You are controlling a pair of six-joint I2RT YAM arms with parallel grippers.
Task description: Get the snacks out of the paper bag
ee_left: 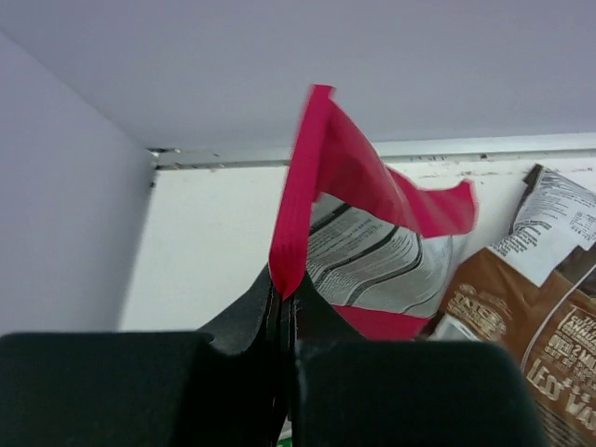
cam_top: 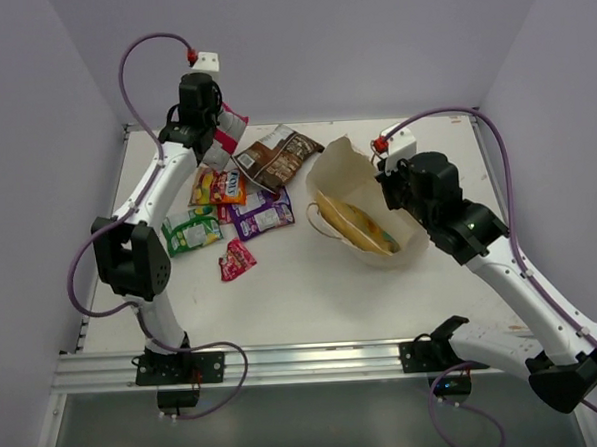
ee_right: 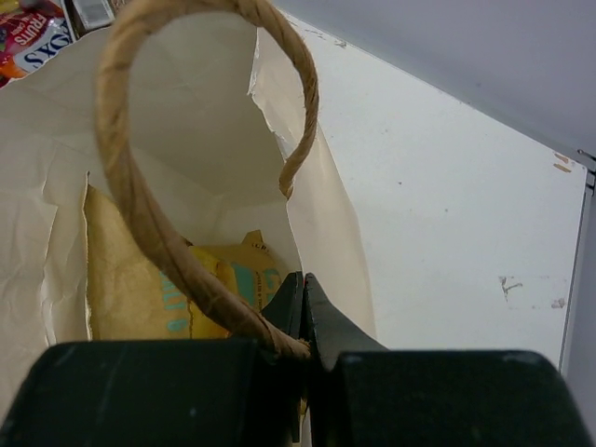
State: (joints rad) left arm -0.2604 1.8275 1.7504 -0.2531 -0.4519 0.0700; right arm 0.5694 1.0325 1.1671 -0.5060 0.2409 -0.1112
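Note:
The paper bag (cam_top: 348,166) lies open in the middle right of the table, with the tan-yellow chip bag (cam_top: 354,226) inside it. My right gripper (cam_top: 395,183) is shut on the bag's string handle. In the right wrist view the right gripper (ee_right: 305,291) pinches the brown string handle (ee_right: 140,205), and the chip bag (ee_right: 130,289) shows inside. My left gripper (cam_top: 214,130) is at the far left, shut on the pink-white bag (cam_top: 232,135). In the left wrist view the left gripper (ee_left: 284,291) clamps that bag's (ee_left: 372,251) red edge.
The brown bag (cam_top: 275,155) lies at the back, also in the left wrist view (ee_left: 521,317). Orange (cam_top: 220,188), purple (cam_top: 261,215), green (cam_top: 191,232) and pink (cam_top: 236,259) packets lie on the left half of the table. Walls enclose the table at the back and sides.

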